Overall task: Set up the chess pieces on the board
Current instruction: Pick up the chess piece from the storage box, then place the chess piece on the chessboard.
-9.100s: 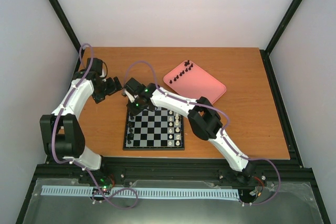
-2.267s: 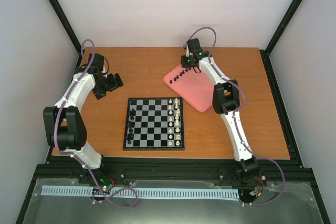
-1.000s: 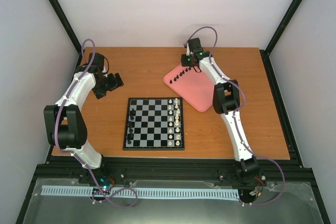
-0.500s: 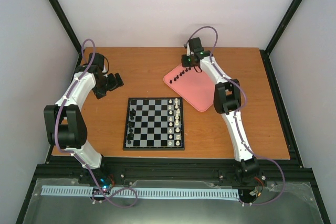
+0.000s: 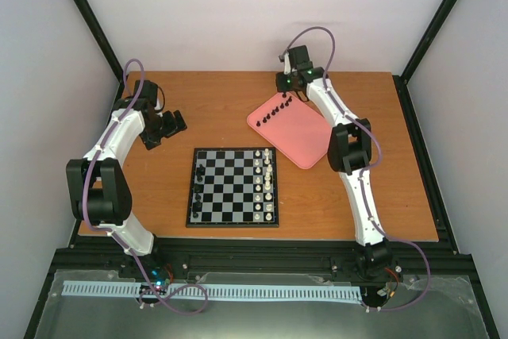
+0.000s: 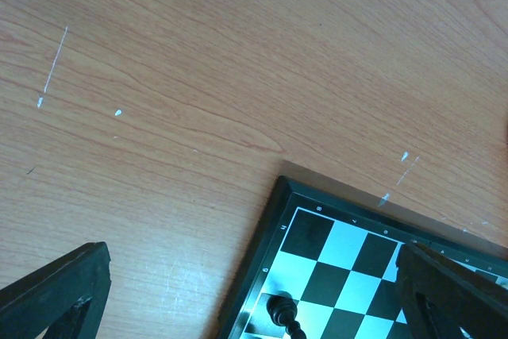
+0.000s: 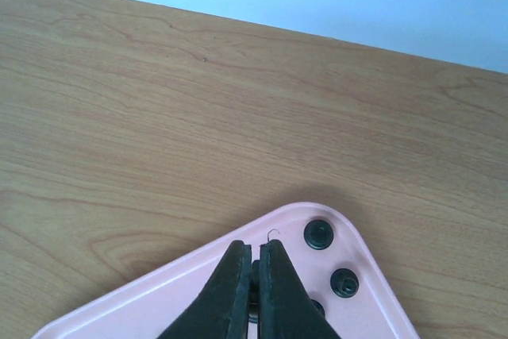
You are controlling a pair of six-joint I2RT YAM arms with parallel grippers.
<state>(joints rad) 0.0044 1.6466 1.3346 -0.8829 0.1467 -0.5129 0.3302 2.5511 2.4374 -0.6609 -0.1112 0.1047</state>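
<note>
The board (image 5: pixel 232 222) lies near the table's front edge with several black chess pieces (image 5: pixel 198 188) down its left side and white pieces on its right side. More black chess pieces (image 5: pixel 274 110) stand in a row on the pink tray (image 5: pixel 305 136). My right gripper (image 5: pixel 287 91) hovers over the tray's far corner. In the right wrist view it (image 7: pixel 255 263) is shut on a black chess piece (image 7: pixel 254 295), with two loose ones (image 7: pixel 318 234) beside it. My left gripper (image 5: pixel 176 124) is open and empty left of the board's far corner (image 6: pixel 341 252), where one black piece (image 6: pixel 286 313) stands.
White pieces (image 5: pixel 264 184) fill the board's two right columns. The pink tray (image 7: pixel 159 299) sits at an angle near the table's far edge. A black frame post stands at each back corner.
The right arm left the board for the tray's far corner, then in the last half second rose and drew back a little with its fingers shut. The left arm has not moved.
</note>
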